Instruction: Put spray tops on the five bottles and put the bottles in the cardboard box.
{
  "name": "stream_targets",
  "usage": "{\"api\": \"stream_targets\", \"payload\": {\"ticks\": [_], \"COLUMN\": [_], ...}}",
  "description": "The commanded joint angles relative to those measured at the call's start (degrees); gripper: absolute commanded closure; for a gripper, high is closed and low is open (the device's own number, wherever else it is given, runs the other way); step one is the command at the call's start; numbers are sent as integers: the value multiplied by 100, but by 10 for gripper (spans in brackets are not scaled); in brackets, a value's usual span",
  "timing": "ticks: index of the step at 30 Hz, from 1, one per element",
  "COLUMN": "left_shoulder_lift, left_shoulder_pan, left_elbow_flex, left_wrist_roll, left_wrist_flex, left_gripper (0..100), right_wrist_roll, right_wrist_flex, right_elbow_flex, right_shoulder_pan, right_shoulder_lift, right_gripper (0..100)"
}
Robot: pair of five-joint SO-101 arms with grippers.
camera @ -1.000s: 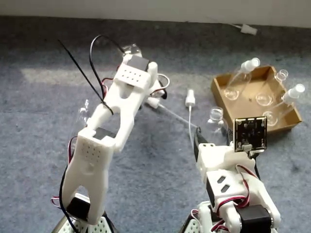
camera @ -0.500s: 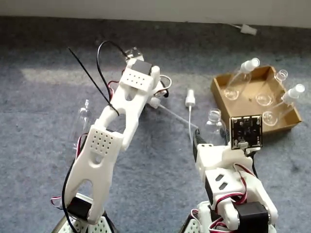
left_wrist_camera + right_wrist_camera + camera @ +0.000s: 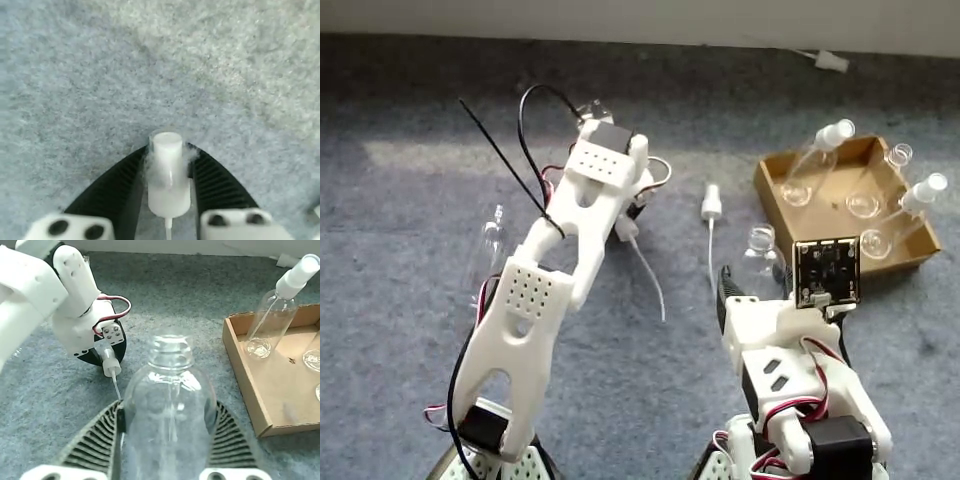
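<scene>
Grey carpet (image 3: 410, 200) spreads under two white arms midway through a capping job. At left, the left claw (image 3: 168, 152) is clamped on a spray top (image 3: 168, 177), nozzle end poking out past the fingertips, while the thin tube (image 3: 650, 275) hangs from it and trails down toward the robot's side of the carpet. At right, the right claw (image 3: 168, 412) grips a clear bottle (image 3: 170, 390) around its body. The bottle's long axis runs straight out along the claw, and its open neck (image 3: 171, 347) faces away from the wrist. From that neck the held top lies off to the left and somewhat farther out, near but clearly apart. The tube's free end does not point at the mouth, so the coming move appears to depend on swinging that tip round and lining it up with the bottle's axis before it can go in. The left arm carries the part that must travel, and the right looks set to serve as the holder. A spare top (image 3: 711, 205) lies on the carpet between the arms, and a loose bottle (image 3: 492, 240) lies beyond the left arm. The box (image 3: 772, 195) sits just right of the held bottle, with two topped bottles (image 3: 820, 155) leaning inside.
</scene>
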Motion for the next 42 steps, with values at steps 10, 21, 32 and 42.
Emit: {"api": "stream_targets", "payload": {"ticks": [10,21,32,42], "left_shoulder_lift": [-145,-673,-2686,-4919], "left_shoulder_pan": [-171,-215,-233,-207], "left_elbow_flex": [-1525,-2422,136,1727], "left_wrist_roll": [-3508,-3578,-3587,-3587], "left_wrist_flex": [721,756,747,721], "left_gripper": [987,997,997,997], "right_wrist_roll": [26,26,53,53], "right_wrist_flex": [-664,-875,-224,40], "right_elbow_flex": [189,690,66,13], "right_shoulder_pan": [40,40,66,75], "right_shoulder_lift": [-40,-57,-1411,-1807], "right_gripper": [907,907,907,907]}}
